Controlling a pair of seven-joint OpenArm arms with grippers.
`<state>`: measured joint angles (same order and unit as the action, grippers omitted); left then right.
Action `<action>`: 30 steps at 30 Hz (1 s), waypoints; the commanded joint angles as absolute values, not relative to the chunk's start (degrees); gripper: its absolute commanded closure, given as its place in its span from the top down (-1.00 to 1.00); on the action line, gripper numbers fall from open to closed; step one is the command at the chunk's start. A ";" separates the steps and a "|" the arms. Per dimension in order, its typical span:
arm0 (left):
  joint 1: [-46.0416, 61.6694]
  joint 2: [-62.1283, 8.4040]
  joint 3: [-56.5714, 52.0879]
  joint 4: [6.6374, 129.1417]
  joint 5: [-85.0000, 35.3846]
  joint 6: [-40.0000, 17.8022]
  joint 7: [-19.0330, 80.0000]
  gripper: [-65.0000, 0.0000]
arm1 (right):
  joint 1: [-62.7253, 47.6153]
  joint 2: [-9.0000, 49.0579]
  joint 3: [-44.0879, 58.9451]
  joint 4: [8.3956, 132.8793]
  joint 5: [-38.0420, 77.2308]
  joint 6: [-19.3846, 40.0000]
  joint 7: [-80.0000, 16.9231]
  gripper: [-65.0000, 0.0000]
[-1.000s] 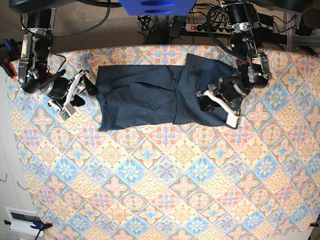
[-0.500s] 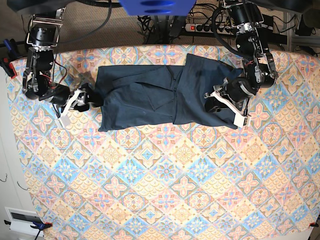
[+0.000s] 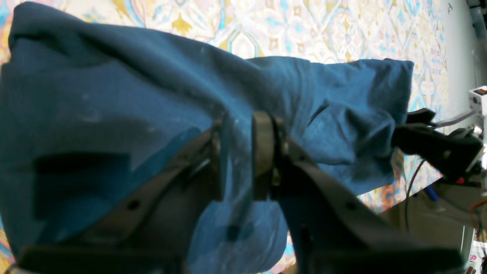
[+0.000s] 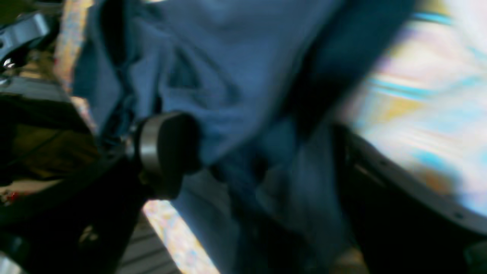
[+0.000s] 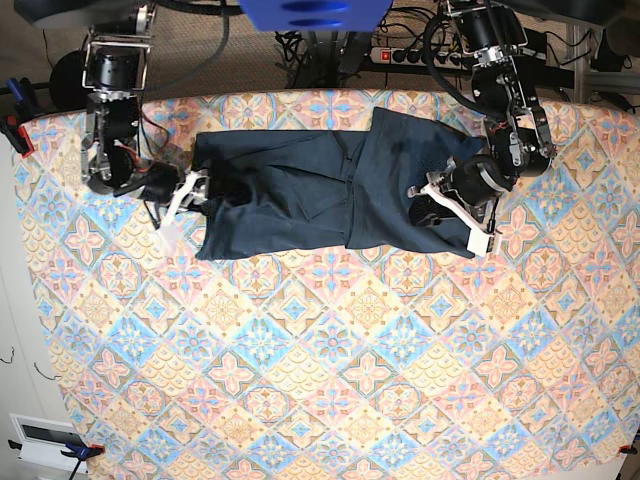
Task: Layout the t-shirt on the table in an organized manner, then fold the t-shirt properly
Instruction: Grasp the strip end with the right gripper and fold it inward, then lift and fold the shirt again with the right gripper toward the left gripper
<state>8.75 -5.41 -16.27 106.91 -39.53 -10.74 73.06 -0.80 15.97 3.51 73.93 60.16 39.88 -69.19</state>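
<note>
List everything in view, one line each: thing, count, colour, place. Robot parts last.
t-shirt: one, dark navy, lying partly folded across the far part of the table.
table: one, covered in pastel pink, blue and yellow diamond-tile cloth, filling the base view.
power strip: one, white with a red switch, behind the table's far edge among cables.
left gripper: one, dark, hovering over the shirt fabric at one end.
right gripper: one, black and white, at the shirt's other end; wrist view too blurred to confirm its grip.
</note>
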 commanded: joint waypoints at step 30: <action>7.96 -5.58 -21.23 108.00 -40.84 -11.03 72.22 -0.66 | 4.00 22.11 13.85 72.84 56.92 40.00 -69.49 -0.99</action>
